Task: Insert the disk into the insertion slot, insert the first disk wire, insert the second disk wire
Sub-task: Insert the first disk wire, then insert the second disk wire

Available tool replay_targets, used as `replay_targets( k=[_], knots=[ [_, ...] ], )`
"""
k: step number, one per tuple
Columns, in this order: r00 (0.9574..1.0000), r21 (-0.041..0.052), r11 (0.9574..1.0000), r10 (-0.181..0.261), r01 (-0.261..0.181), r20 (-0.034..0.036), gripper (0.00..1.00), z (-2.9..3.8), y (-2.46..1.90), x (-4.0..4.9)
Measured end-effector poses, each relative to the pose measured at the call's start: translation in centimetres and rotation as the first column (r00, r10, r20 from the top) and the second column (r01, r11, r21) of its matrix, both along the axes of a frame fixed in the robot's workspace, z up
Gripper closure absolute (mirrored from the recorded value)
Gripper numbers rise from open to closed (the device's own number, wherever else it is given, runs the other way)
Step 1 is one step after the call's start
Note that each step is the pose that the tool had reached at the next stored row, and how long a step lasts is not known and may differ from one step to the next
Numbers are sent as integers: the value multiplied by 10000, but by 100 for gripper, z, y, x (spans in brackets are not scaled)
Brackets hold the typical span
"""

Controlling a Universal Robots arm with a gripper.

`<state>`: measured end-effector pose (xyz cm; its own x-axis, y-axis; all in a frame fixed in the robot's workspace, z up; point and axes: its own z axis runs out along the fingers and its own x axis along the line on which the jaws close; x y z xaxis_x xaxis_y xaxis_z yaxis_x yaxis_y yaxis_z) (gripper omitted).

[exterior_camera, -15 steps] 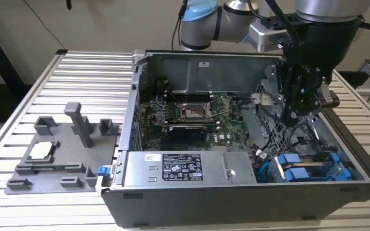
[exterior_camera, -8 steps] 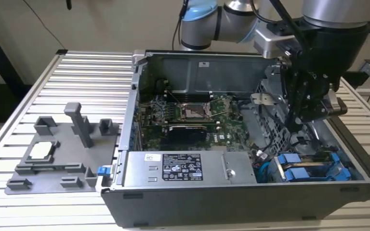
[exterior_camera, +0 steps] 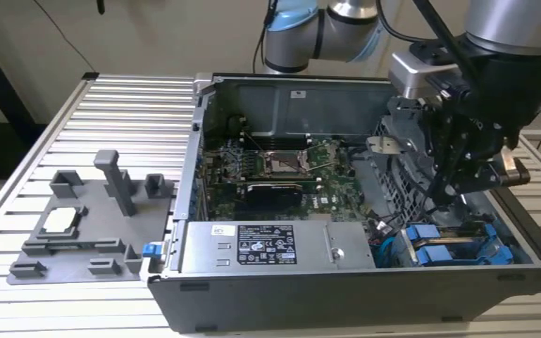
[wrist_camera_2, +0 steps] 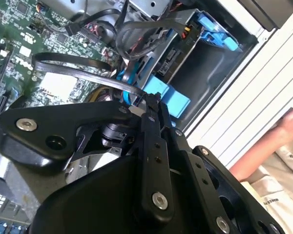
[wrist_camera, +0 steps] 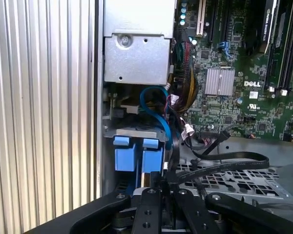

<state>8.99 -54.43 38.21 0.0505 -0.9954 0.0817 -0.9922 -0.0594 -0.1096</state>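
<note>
The disk sits inside the insertion slot (wrist_camera: 136,130) at the case's corner, at the exterior view's right, with its blue carrier (exterior_camera: 439,253) (wrist_camera: 136,158) (wrist_camera_2: 171,97) facing out. A second blue carrier (exterior_camera: 421,232) lies right beside it. My gripper (exterior_camera: 444,197) (wrist_camera_2: 147,103) (wrist_camera: 161,184) hangs inside the case just behind the blue carriers. Its fingers are pressed together on the end of a flat black disk wire (wrist_camera_2: 83,73) (wrist_camera: 224,163), which loops away over the perforated cage. A blue wire (wrist_camera: 156,105) curls above the slot.
The labelled grey power supply box (exterior_camera: 270,246) (wrist_camera: 134,53) stands beside the slot, and the green motherboard (exterior_camera: 280,169) lies behind it. Wire bundles (wrist_camera: 185,97) crowd the gap between them. A grey fixture plate (exterior_camera: 82,225) rests on the slatted table. A person's hand (wrist_camera_2: 283,136) is outside the case.
</note>
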Motion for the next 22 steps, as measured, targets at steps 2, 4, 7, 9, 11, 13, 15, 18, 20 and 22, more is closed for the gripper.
replay_targets(
  k=[2, 4, 7, 9, 11, 13, 15, 18, 20, 22],
  knots=[
    [10000, 14, 10000, -1, 1, -32, 84, 0, -47, 25],
    [10000, 16, 10000, 0, 1, -52, 84, 0, -72, 40],
    [10000, 17, 10000, -1, 1, -58, 84, -2, -81, 46],
    [10000, 129, 9999, -2, 3, -58, 84, -4, -82, 47],
    [10000, 480, 9988, -24, 26, -59, 84, -6, -82, 47],
    [10000, 829, 9965, -46, 51, -60, 84, -7, -84, 46],
    [10000, 1103, 9939, -69, 76, -62, 84, -7, -86, 46],
    [9999, 1444, 9895, -96, 105, -65, 84, -8, -96, 46],
    [9999, 1677, 9858, -113, 123, -67, 84, -9, -102, 46],
    [9999, 1824, 9831, -127, 141, -91, 84, -9, -108, 48]
  ],
)
